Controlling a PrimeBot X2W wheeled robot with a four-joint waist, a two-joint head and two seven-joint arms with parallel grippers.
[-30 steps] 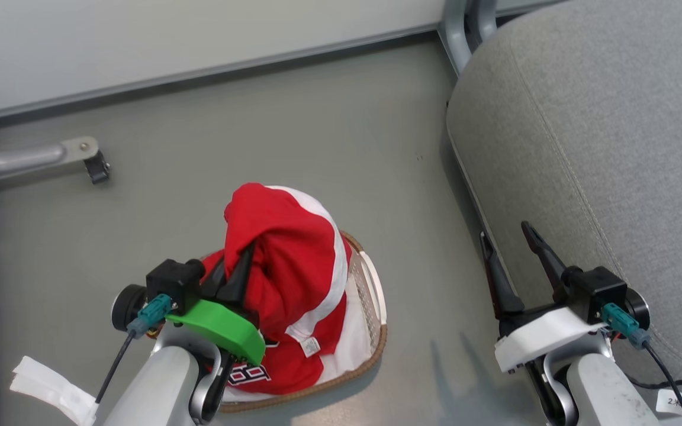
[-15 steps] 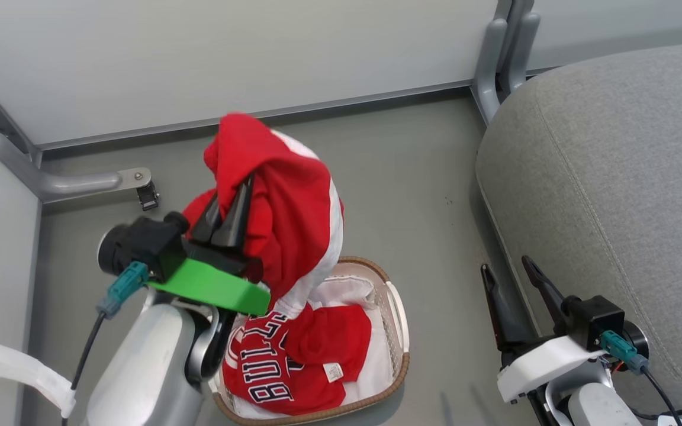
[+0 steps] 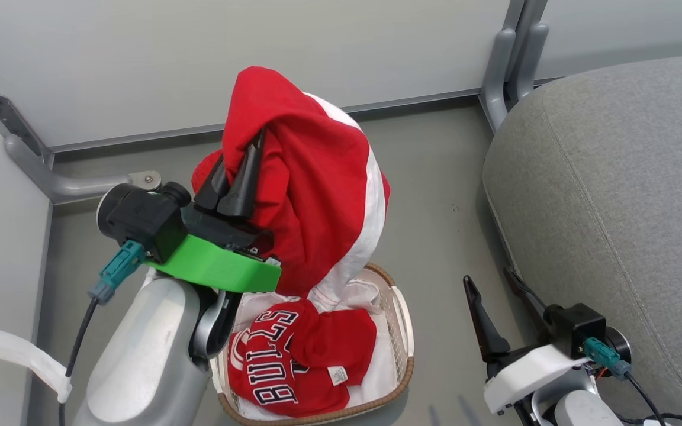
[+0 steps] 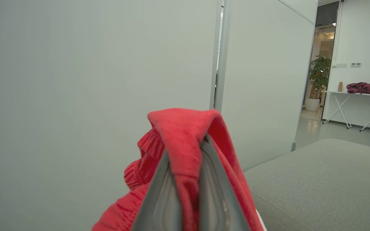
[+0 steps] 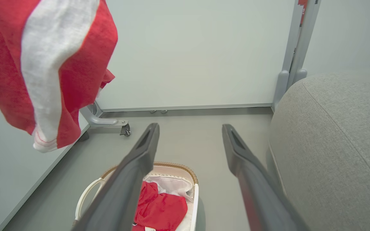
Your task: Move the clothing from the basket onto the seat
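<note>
Our left claw [image 3: 243, 157] pinches one fold of the red garment [image 3: 317, 189]; swung toward the seat [image 3: 613, 177], it may slip out. Our right claw [image 3: 488, 275] stands wide, empty.

The left arm [image 3: 140, 361] reaches up from the lower left with its green wrist bracket [image 3: 216, 269] tilted. The left gripper [image 3: 245, 163] points upward, its two dark fingers pinched together on a red garment [image 3: 317, 189]. The right gripper [image 3: 487, 275] sits low at the lower right, fingers spread wide, holding nothing.
</note>
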